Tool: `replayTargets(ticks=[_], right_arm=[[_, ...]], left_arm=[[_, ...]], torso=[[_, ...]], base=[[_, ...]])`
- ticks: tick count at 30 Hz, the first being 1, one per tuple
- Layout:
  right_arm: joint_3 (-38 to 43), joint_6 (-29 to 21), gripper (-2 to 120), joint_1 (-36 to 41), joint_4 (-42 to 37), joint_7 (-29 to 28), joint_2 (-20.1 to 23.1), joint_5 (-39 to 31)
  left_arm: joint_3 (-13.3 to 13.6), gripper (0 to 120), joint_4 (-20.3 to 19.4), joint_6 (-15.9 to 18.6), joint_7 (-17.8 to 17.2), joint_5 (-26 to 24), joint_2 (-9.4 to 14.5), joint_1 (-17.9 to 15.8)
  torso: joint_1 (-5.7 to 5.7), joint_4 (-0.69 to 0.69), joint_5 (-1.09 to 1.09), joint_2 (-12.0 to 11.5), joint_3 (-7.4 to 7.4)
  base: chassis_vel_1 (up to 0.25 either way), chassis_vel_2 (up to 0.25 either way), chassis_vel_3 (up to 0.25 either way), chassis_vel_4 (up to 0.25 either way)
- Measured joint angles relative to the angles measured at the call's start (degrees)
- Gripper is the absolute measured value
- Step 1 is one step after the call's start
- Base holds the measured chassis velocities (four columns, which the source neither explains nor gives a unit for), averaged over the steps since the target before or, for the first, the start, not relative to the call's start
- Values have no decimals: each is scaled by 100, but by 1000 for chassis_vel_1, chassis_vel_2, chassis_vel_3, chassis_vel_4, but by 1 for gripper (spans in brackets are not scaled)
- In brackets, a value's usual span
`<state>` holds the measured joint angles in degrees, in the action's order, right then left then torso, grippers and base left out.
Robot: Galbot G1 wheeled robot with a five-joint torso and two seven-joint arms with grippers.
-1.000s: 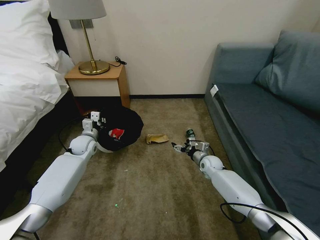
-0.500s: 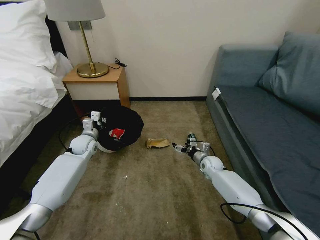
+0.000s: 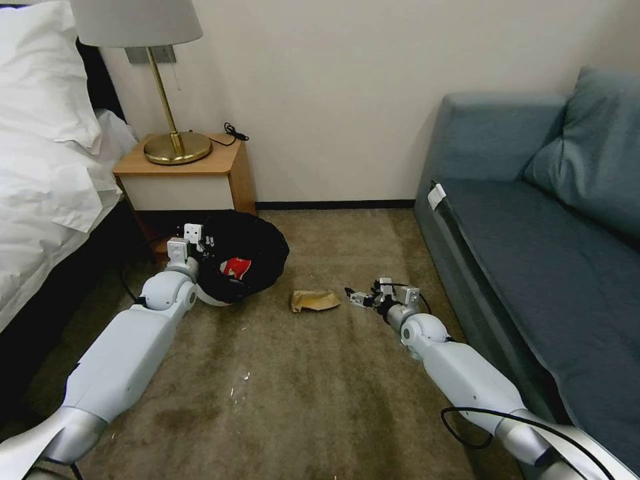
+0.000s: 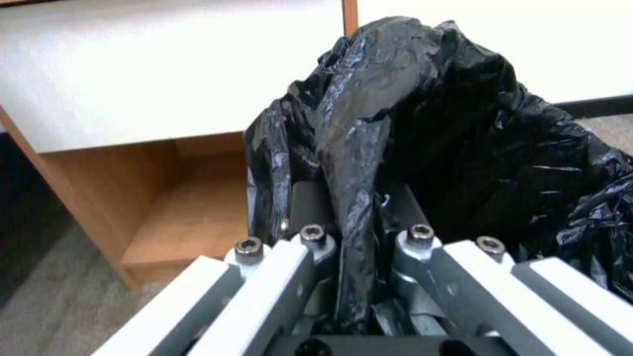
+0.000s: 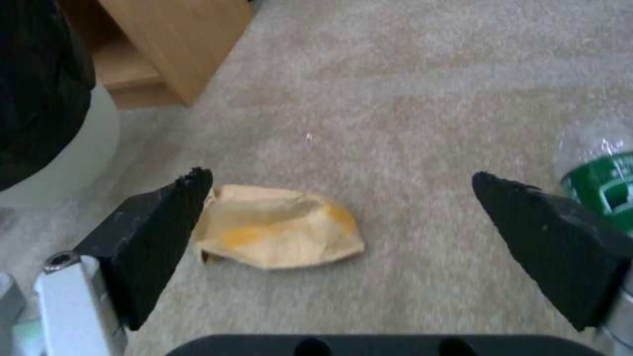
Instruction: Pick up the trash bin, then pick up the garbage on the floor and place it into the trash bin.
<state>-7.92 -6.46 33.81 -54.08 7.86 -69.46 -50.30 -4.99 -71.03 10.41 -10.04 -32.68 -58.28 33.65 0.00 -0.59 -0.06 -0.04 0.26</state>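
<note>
While left hand (image 4: pixel 356 232) grips 1 bin (image 3: pixel 250 250), right hand (image 5: pixel 343 198) gapes near 1 paper (image 5: pixel 280 232).

The trash bin (image 3: pixel 241 261) is seen on the left, tilted so that its mouth is turned toward the near right. It is a small round white bin, lined with a crinkled black bag folded over the rim; the bag (image 4: pixel 422 128) is pinched at the left rim. Inside it a red-and-white crushed packet (image 3: pixel 233 266) is seen. The crumpled tan paper (image 3: pixel 313 301) is found flat on the carpet, right of the bin and apart from it. The clear bottle with the green label (image 5: pixel 597 170) is found on the carpet farther right.
</note>
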Motion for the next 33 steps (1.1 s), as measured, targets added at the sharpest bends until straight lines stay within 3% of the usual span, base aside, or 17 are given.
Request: replayTargets(ticks=[33], right_arm=[[-4, 127, 100, 52, 152, 313, -59, 380]], left_arm=[[-164, 5, -259, 20, -78, 8, 62, 369]], torso=[[0, 0, 1, 0, 0]], base=[[-90, 90, 90, -93]])
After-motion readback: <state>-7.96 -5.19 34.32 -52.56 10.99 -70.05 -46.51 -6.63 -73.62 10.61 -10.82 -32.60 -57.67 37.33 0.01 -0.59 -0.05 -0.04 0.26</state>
